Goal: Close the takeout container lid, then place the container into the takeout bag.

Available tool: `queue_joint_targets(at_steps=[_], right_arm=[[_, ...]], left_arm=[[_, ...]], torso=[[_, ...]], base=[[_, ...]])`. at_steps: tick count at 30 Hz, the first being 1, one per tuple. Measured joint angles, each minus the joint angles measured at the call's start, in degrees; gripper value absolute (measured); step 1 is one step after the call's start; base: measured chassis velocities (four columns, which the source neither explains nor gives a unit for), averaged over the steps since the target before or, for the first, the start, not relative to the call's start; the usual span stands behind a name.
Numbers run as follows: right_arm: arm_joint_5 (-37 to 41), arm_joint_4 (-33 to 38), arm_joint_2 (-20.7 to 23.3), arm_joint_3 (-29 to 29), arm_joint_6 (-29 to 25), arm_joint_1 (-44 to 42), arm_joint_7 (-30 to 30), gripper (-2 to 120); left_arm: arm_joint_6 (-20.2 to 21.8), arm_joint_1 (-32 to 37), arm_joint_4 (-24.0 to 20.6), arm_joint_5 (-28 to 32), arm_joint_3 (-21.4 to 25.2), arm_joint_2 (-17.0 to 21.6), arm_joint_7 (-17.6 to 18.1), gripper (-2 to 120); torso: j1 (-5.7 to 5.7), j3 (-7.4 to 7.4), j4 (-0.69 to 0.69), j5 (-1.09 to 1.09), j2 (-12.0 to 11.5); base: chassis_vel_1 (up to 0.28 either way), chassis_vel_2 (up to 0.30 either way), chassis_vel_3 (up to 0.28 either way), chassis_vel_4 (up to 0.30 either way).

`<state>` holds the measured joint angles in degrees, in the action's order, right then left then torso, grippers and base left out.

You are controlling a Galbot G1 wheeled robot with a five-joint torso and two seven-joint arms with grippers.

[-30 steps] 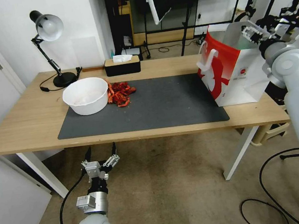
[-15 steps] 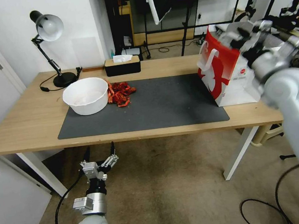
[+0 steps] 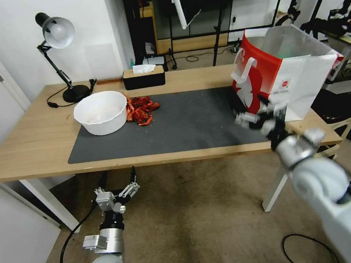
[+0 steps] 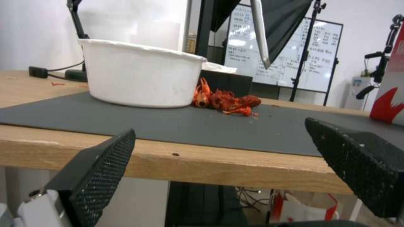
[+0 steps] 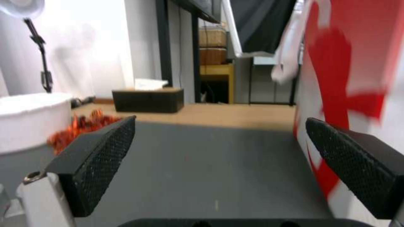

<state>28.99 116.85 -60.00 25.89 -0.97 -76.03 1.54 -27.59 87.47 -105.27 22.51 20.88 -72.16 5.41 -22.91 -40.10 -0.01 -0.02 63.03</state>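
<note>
From the head camera, the large boxy red-and-white paper takeout bag (image 3: 281, 79) stands open-topped at the right end of the pale wooden desk (image 3: 29, 144), partly on the dark grey mat (image 3: 183, 124). The right claw (image 3: 260, 117) hangs low over the mat's right edge, just in front of the bag's red side; from here I cannot tell how wide it stands. The left claw (image 3: 117, 193) hangs below the desk's front edge, well apart from the bag, fingers spread. The small clear clamshell container is nowhere on the desk; judging from that, it may already sit inside the bag, though the bag's inside is hidden.

In the left wrist camera, the left claw (image 4: 235, 164) is wide open and empty, level with the desk edge. Beyond it stand the round white plastic bowl (image 4: 141, 74) and a heap of red shells (image 4: 225, 101).

In the right wrist camera, the right claw (image 5: 219, 160) is wide open and empty above the mat, with the bag (image 5: 358, 88) close along one finger. The right arm is by far the nearer to the bag.
</note>
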Motion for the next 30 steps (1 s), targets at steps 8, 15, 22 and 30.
queue_joint_targets(at_steps=[8, 15, 22, 30], right_arm=[[-7.61, -0.49, -5.49, 0.44, -7.72, -9.16, 4.48, 100], [-7.77, -1.29, -8.39, 0.34, -10.85, -14.1, 5.04, 100], [-8.1, -2.86, -9.99, -1.39, -11.91, -15.22, 5.62, 100], [-8.13, -3.83, -10.31, -2.56, -12.04, -14.6, 6.26, 100]], left_arm=[[-0.91, 0.65, 0.09, -0.6, 0.06, -0.01, -1.29, 100], [-0.88, 0.67, 0.18, -1.8, 0.1, -0.04, -1.37, 100], [-0.79, 0.84, 0.33, -3.17, 0.16, -0.13, -1.2, 100], [-0.93, 1.24, 0.47, -4.21, 0.39, -0.22, -1.12, 100]], torso=[[0.0, 0.0, 0.02, 0.01, 0.0], [0.0, 0.0, 0.01, 0.01, 0.0], [-0.01, -0.01, 0.01, 0.01, 0.0], [-0.02, -0.01, 0.01, 0.01, 0.0]], base=[[0.0, 0.0, 0.0, 0.0], [0.0, 0.0, 0.0, 0.0], [0.0, 0.0, 0.0, 0.0], [0.0, 0.0, 0.0, 0.0]])
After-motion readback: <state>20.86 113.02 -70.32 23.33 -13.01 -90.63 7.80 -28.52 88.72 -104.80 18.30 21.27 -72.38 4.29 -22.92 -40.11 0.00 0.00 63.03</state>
